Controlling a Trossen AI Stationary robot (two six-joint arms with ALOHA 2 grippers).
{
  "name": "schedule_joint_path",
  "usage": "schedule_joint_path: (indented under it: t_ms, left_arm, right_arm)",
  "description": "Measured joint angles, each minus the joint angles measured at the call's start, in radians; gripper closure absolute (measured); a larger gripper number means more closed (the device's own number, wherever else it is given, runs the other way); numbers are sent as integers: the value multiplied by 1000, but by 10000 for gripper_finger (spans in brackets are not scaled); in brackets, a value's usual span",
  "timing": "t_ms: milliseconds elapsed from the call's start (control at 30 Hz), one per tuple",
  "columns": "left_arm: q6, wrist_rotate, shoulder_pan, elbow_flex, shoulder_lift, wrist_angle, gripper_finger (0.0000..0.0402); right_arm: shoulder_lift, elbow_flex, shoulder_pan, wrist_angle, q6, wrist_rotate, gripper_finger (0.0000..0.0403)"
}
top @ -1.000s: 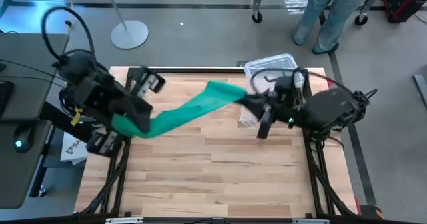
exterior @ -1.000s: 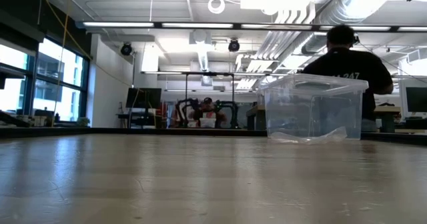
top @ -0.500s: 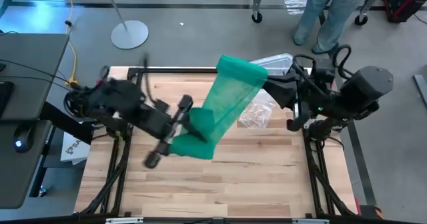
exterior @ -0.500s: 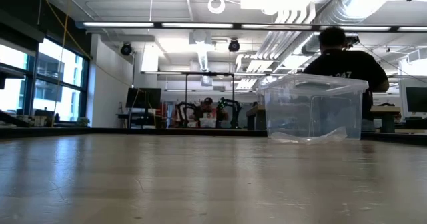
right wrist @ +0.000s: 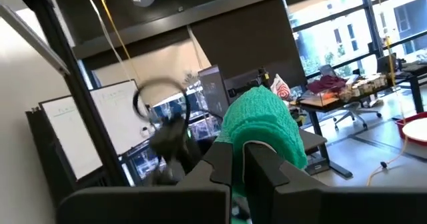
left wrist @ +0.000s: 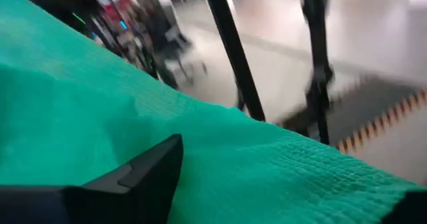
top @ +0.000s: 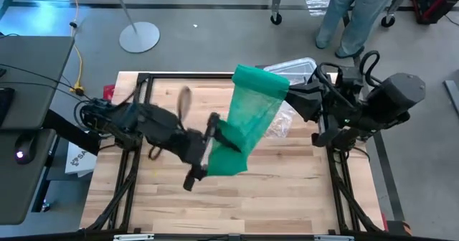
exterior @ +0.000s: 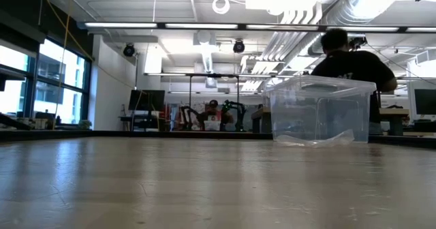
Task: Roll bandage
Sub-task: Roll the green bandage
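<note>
Currently bandage (top: 247,119) hangs lengthwise from clenched right jaws (top: 290,92) toward nearer left jaws (top: 208,142), released beside its lower end.

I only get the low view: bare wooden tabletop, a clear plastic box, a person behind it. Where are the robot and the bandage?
Observer: Both are above your camera's sight. The overhead view shows the green bandage hanging in the air over the table.
Operator: Who holds it?
Observer: The right claw is shut on its top end.
Operator: And the other arm?
Observer: The left claw sits at the bandage's lower end, with the fabric lying across one finger in its wrist view.
Operator: Is my box nearby?
Observer: Yes, the clear box stands at the table's far edge, right behind the bandage's top.
</note>
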Motion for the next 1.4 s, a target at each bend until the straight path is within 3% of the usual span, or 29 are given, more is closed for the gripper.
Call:
schedule_joint_path:
  t_ms: [300,400,533,633,700,867,933,1067,1133,1200,1333,1400]
  left_arm:
    - [-134,61,49,0,-102,347,99]
    - [2,-1,45,0,-128,427,98]
    - [331,-172,9,1,-147,464,98]
    - [432,-201,-11,0,-151,465,98]
    - [390,-168,-29,2,-153,496,98]
    - [207,39,-55,64,-137,429,98]
    - [213,-26,-63,80,-130,334,98]
    - [399,-330,-91,91,-128,188,98]
    - [514,-494,-106,93,-130,172,98]
    - [602,-587,-122,93,-125,225,98]
    - [711,-601,-150,93,-102,505,98]
    - [706,-438,-165,95,-107,539,98]
  right_arm:
    - [-3,2,0,-31,3,0,397]
    - [-2,2,0,-51,26,0,397]
    - [-1,2,0,-100,71,1,397]
    - [0,2,0,-126,90,8,397]
    - [0,2,0,-141,99,23,397]
    - [0,2,-2,-151,105,57,397]
    - [0,2,-4,-151,105,58,397]
    - [0,2,-5,-153,105,59,396]
    - [0,2,-5,-153,105,59,396]
    - [0,2,-5,-155,105,59,396]
    - [0,2,-5,-158,105,59,396]
    - [0,2,-5,-159,105,59,396]
